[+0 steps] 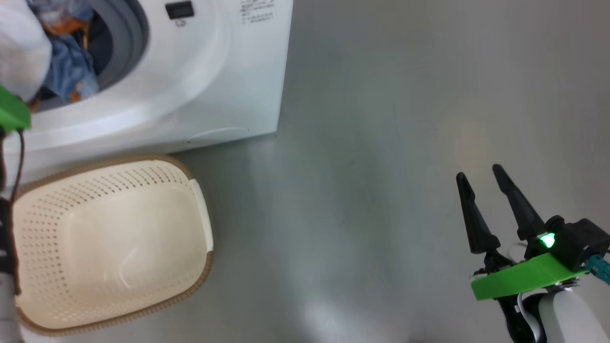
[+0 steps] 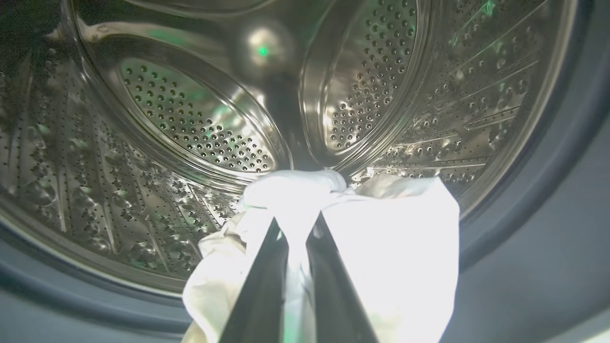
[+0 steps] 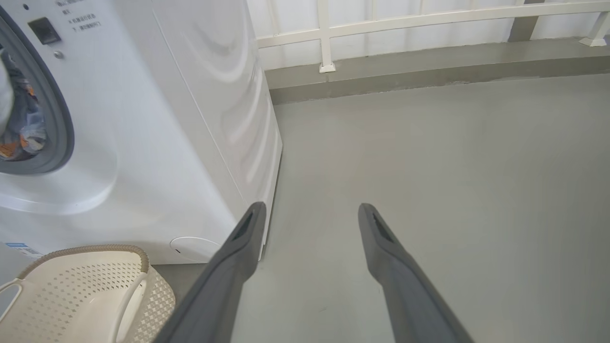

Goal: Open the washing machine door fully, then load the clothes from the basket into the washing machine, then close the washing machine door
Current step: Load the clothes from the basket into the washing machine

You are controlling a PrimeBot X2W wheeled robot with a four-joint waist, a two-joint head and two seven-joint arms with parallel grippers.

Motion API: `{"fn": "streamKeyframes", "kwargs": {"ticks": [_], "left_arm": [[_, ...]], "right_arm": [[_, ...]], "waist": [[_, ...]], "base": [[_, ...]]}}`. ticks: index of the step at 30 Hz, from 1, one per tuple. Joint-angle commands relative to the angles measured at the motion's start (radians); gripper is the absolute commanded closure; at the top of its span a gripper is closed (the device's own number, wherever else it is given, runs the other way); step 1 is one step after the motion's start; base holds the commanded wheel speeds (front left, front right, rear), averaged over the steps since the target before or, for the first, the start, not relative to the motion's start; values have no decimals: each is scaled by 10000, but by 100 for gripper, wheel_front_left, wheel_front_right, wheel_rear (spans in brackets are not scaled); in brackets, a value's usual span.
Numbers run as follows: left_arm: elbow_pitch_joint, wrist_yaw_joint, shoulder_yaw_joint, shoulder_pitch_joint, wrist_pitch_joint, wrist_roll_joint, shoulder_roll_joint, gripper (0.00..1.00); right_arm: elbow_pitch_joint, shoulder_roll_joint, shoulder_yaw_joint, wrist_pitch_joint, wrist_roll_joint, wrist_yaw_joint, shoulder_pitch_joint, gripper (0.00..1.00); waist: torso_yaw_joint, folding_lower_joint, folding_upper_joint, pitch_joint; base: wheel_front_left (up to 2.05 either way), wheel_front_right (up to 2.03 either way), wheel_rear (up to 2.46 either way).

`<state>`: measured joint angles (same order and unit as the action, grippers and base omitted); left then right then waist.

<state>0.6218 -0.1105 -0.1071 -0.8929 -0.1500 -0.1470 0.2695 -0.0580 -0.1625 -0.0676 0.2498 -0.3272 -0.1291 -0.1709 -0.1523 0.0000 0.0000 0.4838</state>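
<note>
Left tool [image 2: 298, 220] reaches into the mouth of the washing machine [image 1: 214, 71], its two dark fingers pinched almost together on a cream garment [image 2: 391, 247]. The cloth bunches around and just ahead of the fingertips, hanging at the front lip of the machine's steel perforated drum [image 2: 200, 124], with the grey-blue door seal [image 2: 548, 190] ringing it. A blue garment [image 1: 71, 71] with orange patches lies inside the machine's opening, just behind the seal.

Right tool [image 1: 479, 172] hangs well off to the machine's right, above the floor [image 1: 381, 143], its fingers spread wide apart and holding nothing.

On the floor just in front of the machine sits the basket [image 1: 95, 167], cream with perforated sides and a brown woven-look rim, its bare bottom showing. A round filter cap [image 3: 193, 247] is set low in the machine's front, just behind the basket.

The floor is smooth and grey. Beyond the machine's side, a white railing [image 3: 429, 19] stands on a low grey kerb.
</note>
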Motion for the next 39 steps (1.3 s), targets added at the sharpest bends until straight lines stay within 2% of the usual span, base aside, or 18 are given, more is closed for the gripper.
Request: {"fn": "streamKeyframes", "kwargs": {"ticks": [1, 9, 15, 19, 23, 27, 28, 29, 39], "left_arm": [[18, -17, -177, -584, 32, -83, 590, 100], [759, -48, 24, -1787, -158, -200, 611, 100], [1197, 44, 128, -2641, -795, -76, 888, 100], [618, 177, 292, -3145, -1099, 314, 1113, 100], [-1206, 276, 172, -3012, -1113, 625, 1206, 100], [-1122, 342, -65, -2639, -1115, 531, 1069, 100], [-995, 350, -113, -2581, -1115, 499, 1034, 64], [-820, 360, -177, -2532, -1115, 440, 988, 0], [1268, 271, -286, -2527, -1116, 101, 764, 0]], "right_arm": [[343, -89, -116, 117, -125, -16, -175, 0], [531, -24, -25, 119, -106, -16, -263, 0], [472, 119, -70, 119, -158, -16, -176, 0], [486, 152, -117, 119, -217, -16, -229, 0], [463, 174, -208, 119, -269, -16, -271, 0], [380, 203, -286, 120, -285, -16, -276, 0], [359, 205, -295, 120, -287, -16, -276, 0], [342, 206, -298, 120, -291, -16, -278, 0], [225, 181, -290, 120, -300, -16, -293, 0]], "waist": [[-90, 0, 0, 901], [-84, 0, 0, 1683], [-274, 0, 0, 1934], [-425, 0, 0, 2100], [-588, 0, 0, 2205], [-653, 0, 0, 2179], [-651, 0, 0, 2174], [-645, 0, 0, 2166], [-446, 0, 0, 1887]], "base": [[0, 0, 0], [0, 0, 0], [0, 0, 0], [0, 0, 0], [0, 0, 0], [0, 0, 0], [0, 0, 0], [0, 0, 0], [0, 0, 0]]}}
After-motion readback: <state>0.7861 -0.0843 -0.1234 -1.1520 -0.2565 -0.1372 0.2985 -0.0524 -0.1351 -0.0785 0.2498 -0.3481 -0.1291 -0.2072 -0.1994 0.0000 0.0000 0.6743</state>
